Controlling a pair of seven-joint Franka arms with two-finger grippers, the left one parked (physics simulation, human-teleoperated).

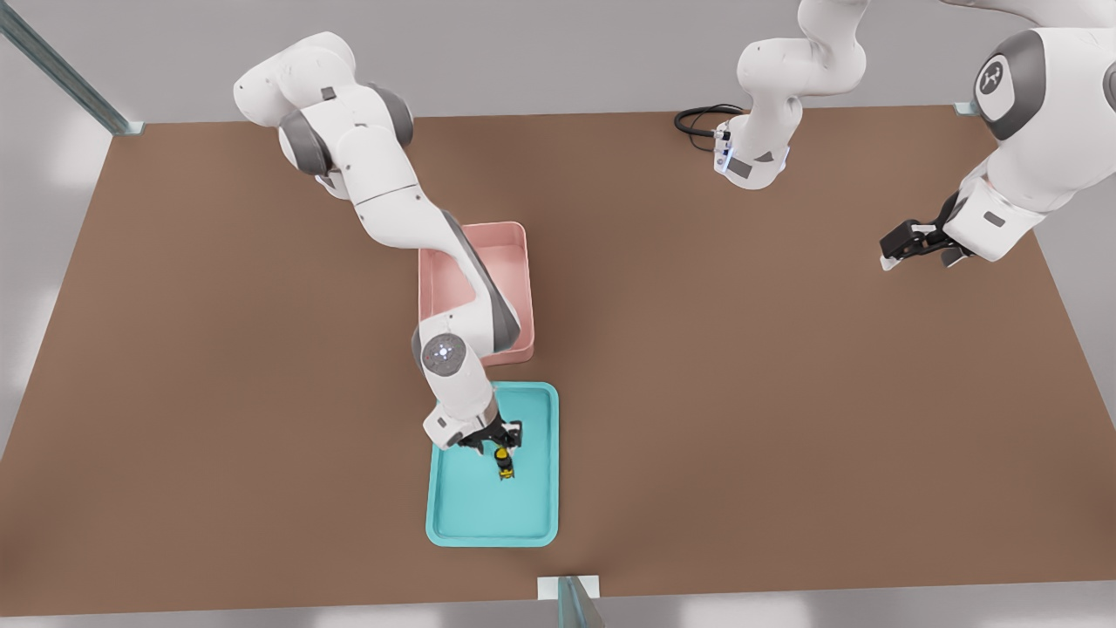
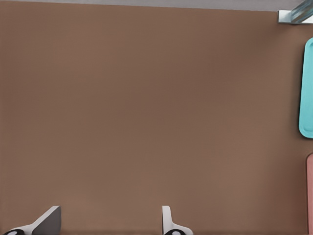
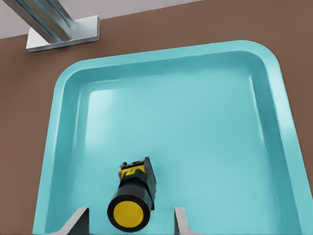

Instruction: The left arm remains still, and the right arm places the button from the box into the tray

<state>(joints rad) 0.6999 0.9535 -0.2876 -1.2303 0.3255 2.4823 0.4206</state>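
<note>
While the button (image 3: 133, 196) lies on its side on the tray (image 3: 205, 147) floor, your gripper (image 1: 499, 439) hangs just over it with its fingers (image 3: 180, 221) apart, one on each side and neither clearly touching. Lift crooked and a finger could clip the cap and roll the button toward the low rim. Farther back, the pink box (image 1: 514, 288) sits near the counter's middle, just beside the tray, under the arm's elbow.

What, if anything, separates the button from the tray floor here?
Nothing visible does. The button lies inside the tray, between the open fingers of the gripper, which hangs just over it.
</note>
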